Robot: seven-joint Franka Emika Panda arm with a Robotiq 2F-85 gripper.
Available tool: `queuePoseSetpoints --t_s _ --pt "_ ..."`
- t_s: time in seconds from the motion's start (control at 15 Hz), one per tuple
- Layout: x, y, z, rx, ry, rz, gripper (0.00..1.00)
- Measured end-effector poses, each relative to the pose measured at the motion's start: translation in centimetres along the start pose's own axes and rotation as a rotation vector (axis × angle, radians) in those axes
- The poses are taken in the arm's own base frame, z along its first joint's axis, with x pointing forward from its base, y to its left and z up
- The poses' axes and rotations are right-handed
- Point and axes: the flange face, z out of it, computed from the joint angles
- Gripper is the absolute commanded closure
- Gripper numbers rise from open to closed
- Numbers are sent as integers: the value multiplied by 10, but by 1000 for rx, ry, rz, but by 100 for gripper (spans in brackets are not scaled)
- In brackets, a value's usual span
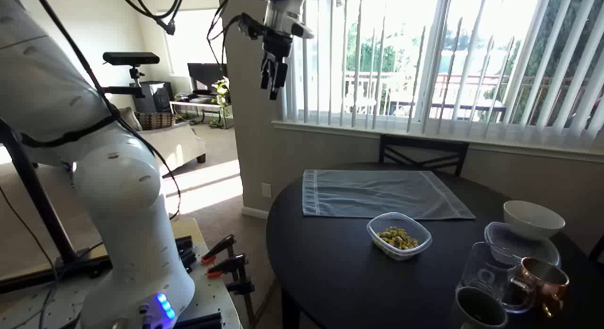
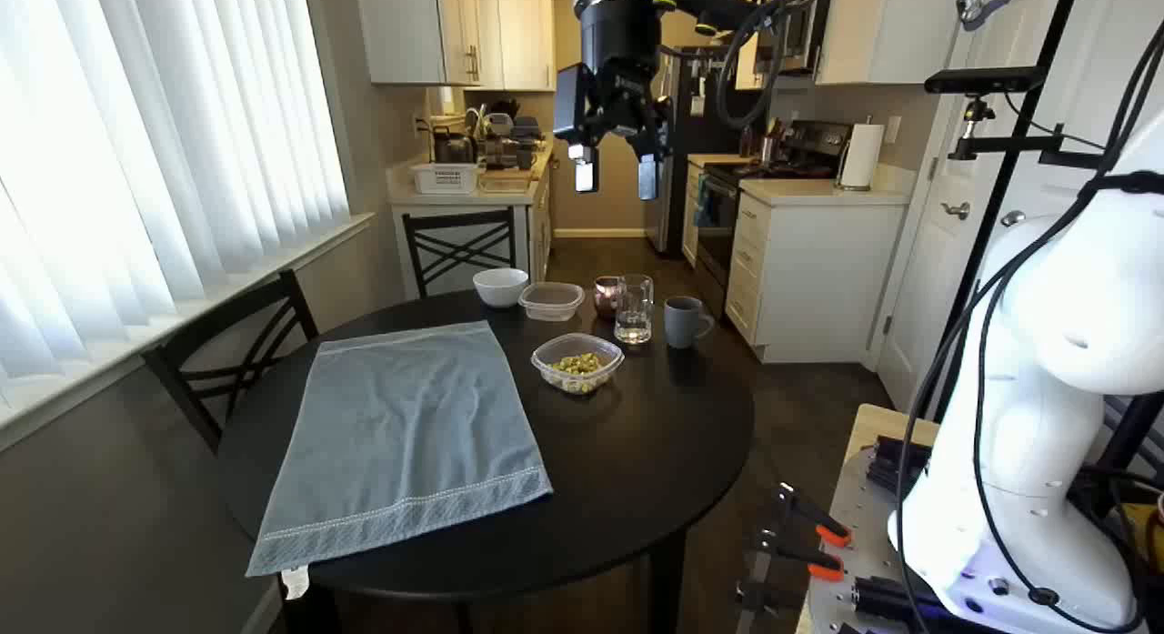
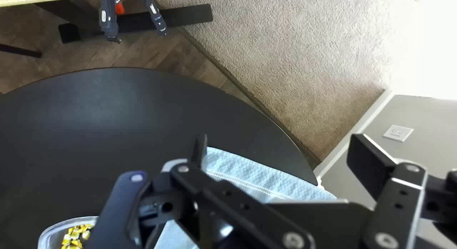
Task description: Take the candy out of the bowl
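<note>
Closest to the lens in the wrist view is the black Robotiq gripper (image 3: 284, 158), its two fingers spread well apart with nothing between them. In both exterior views it hangs high above the level of the dark round table (image 1: 325, 267), touching nothing.

Gold-coloured candies (image 1: 398, 238) lie heaped in the bottom of a clear plastic container (image 1: 395, 220) (squarish with rounded corners, and evidently the bowl the task means), which sits upright near the long edge of a blue-grey towel (image 2: 409, 416). Beyond it in an exterior view stand a second container (image 2: 550, 312), a white round bowl (image 2: 501, 293), a copper mug (image 2: 604, 297), a glass mug (image 2: 634, 323) and a grey mug (image 2: 682, 322).

All the candies that show are inside the container, so I take the step in hand to be the approach, with no grasp made. The next move calls for a sideways swing: the container only peeks in at the lower left of the wrist view, partly hidden by the gripper. Then would come a straight descent, the fingers narrowed enough to fit inside the rim, and a gentle pinch on one piece or a few (small and loose, they may well slip aside). A container so light would probably slide if bumped.
</note>
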Motion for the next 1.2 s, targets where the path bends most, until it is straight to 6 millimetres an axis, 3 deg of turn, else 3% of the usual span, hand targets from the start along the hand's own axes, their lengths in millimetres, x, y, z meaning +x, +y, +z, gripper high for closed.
queuePoseSetpoints --t_s 1.2 --pt "3 4 -1 -1 1 -17 0"
